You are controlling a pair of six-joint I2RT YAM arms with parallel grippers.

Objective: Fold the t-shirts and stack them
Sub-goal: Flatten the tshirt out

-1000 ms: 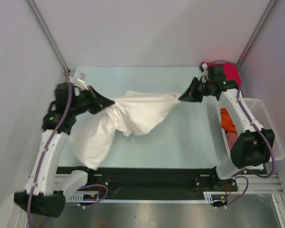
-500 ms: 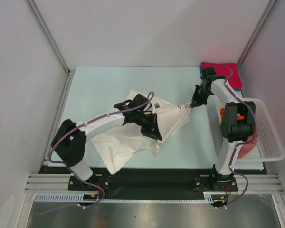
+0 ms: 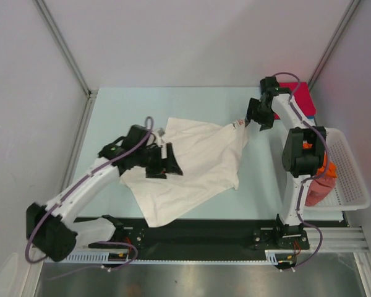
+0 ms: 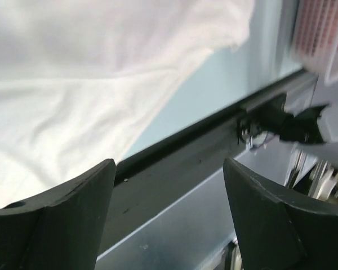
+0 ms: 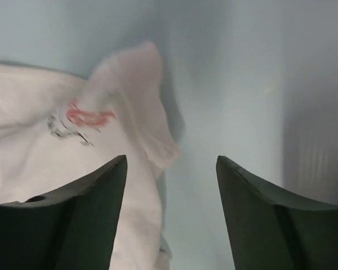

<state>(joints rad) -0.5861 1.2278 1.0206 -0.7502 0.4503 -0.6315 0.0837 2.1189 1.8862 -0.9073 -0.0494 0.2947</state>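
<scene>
A white t-shirt (image 3: 201, 164) lies spread and wrinkled on the pale table, its red-printed corner (image 5: 90, 116) pointing to the back right. My left gripper (image 3: 172, 163) hovers over the shirt's left part, open, with nothing between its fingers (image 4: 56, 219); the left wrist view shows the white cloth (image 4: 73, 84) and the table's front rail beyond. My right gripper (image 3: 255, 119) stands open just off the printed corner, holding nothing; cloth lies under its left finger (image 5: 73, 225). Folded red and blue t-shirts (image 3: 304, 96) are stacked at the back right.
A white lattice basket (image 3: 346, 162) stands along the right edge, holding an orange shirt (image 3: 324, 168) and a pinkish-red one (image 3: 316, 190). The right arm's links rise in front of the basket. A black rail (image 3: 191, 232) runs along the near edge.
Both grippers were shut on the white shirt, stretching it in the air; both have opened and let go. The shirt now lies on the table, and the left gripper has pulled back left.
</scene>
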